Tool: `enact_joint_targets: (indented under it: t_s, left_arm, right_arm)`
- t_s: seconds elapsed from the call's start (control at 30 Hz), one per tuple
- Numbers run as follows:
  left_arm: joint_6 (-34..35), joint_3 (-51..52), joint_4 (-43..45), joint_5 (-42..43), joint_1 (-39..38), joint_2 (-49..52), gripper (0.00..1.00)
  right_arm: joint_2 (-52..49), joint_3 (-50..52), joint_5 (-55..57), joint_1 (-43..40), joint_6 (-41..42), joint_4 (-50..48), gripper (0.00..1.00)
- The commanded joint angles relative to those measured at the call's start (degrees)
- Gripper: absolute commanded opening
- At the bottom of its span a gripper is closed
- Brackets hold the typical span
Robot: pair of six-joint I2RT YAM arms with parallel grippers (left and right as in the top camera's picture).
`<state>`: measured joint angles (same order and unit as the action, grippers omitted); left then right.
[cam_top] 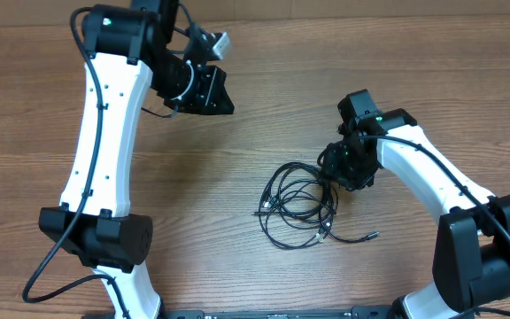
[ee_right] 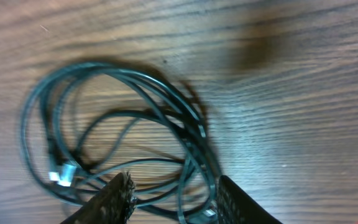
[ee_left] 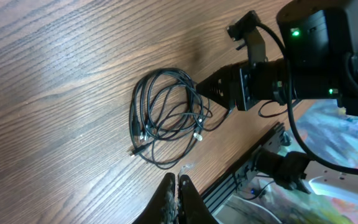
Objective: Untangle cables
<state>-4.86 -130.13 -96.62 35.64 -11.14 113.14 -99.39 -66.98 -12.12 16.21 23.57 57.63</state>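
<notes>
**Work surface.** The wooden table (cam_top: 264,53) carries one item of the task, the cables (cam_top: 299,206). They lie as a loose coil of thin black strands just right of centre in the overhead view. One strand trails out of the coil toward the lower right and ends in a small plug. Further plug ends show at the left edge and at the lower edge of the coil.

**Right gripper.** The right gripper (cam_top: 336,173) stands at the upper right edge of the coil in the overhead view. In the right wrist view its two fingers (ee_right: 114,199) are partly open at the bottom of the frame. Several strands of the cables (ee_right: 188,134) run down into the gap between them. Neither finger can be seen to press on a strand. That view is blurred, so contact cannot be confirmed.

**Left gripper.** The left gripper (cam_top: 215,96) sits in the upper left of the overhead view, well apart from the coil. In the left wrist view its fingers (ee_left: 169,202) meet at the bottom edge of the frame with nothing between them. The cables (ee_left: 166,118) lie at the centre of that frame, with the right gripper (ee_left: 207,87) at their right edge.
</notes>
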Motion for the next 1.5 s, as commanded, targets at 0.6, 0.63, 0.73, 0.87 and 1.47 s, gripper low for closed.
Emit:
enact_joint_targets:
  t_s: [0.6,0.63,0.73,0.87,1.47]
  left_arm:
    - [-1.6,-1.2,0.9,-1.8,-1.0,-1.0,0.04]
    - [-1.6,-1.2,1.0,-1.8,-1.0,-1.0,0.04]
    - [-1.5,-1.2,1.1,-1.8,-1.0,-1.0,0.04]
    - [-1.5,-1.2,0.8,-1.7,-0.9,-1.0,0.04]
    - [-0.7,0.0,-0.2,1.0,-1.7,-1.0,0.05]
  right_arm:
    - [0.2,13.9,-1.2,-0.1,-10.6,-13.2,0.17]
    - [0.2,14.1,-1.8,-0.1,-10.6,-13.4,0.08]
    - [0.7,13.4,-4.7,-0.1,-8.4,-14.7,0.04]
    - [5.1,8.5,-13.0,-0.1,-8.7,-12.7,0.04]
    - [21.1,-4.2,-38.2,-0.1,10.9,-22.3,0.04]
